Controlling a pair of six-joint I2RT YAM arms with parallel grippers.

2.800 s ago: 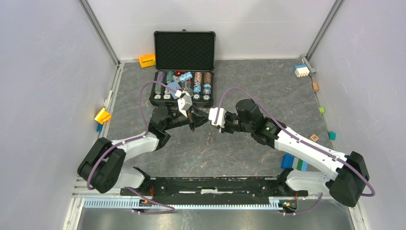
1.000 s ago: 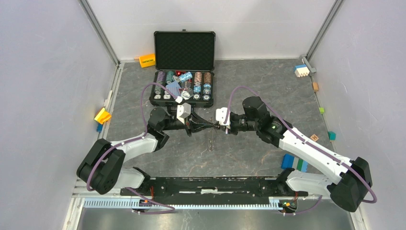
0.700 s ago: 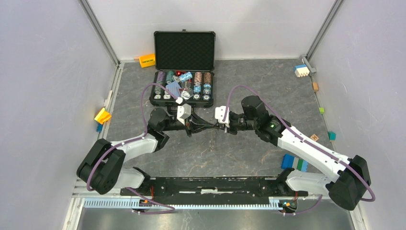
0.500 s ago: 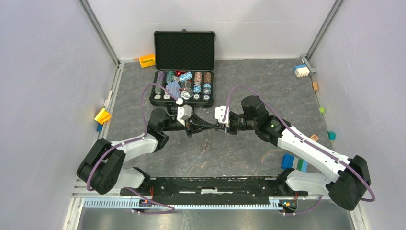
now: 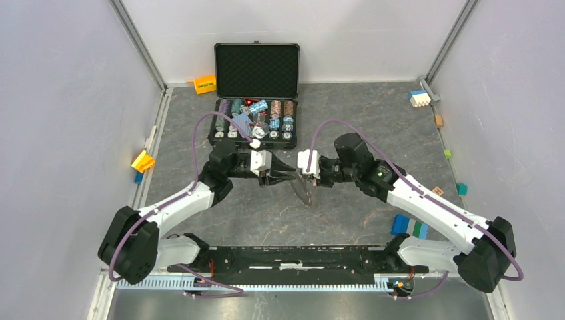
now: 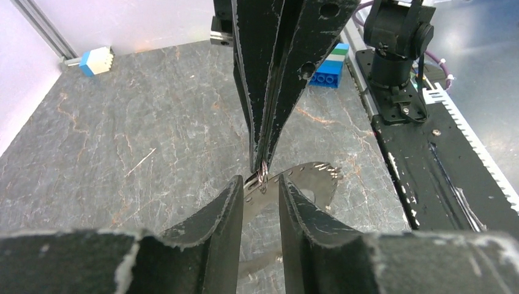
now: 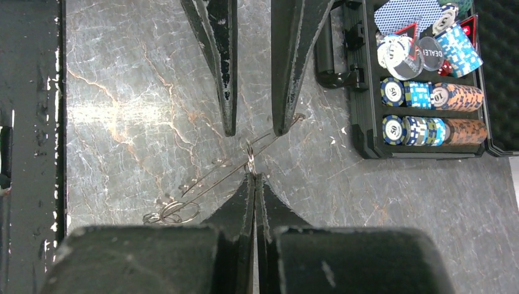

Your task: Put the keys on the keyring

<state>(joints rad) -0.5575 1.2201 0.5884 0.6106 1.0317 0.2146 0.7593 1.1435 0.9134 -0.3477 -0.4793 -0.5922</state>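
The keyring (image 6: 313, 179), a flat grey ring with a toothed edge, hangs above the stone-patterned table between the two arms (image 5: 303, 190). In the right wrist view it shows edge-on as a thin line (image 7: 226, 168). My right gripper (image 7: 254, 176) is shut on a small wire ring (image 7: 250, 153) at the keyring's top. My left gripper (image 6: 260, 184) faces it tip to tip, open, its fingers (image 7: 225, 73) either side of that small ring without touching it. Small wire loops (image 7: 174, 212) cluster at the keyring's low end. I cannot make out the keys in any view.
An open black case (image 5: 254, 137) of poker chips stands just behind the grippers. A blue-green brick stack (image 5: 410, 227) lies near the right arm's base. Small coloured blocks line the walls: yellow (image 5: 142, 161), orange (image 5: 204, 84), white-blue (image 5: 419, 98).
My left gripper has opened and let go. The keyring now hangs lower from the shut right gripper. The left forearm has shifted a little.
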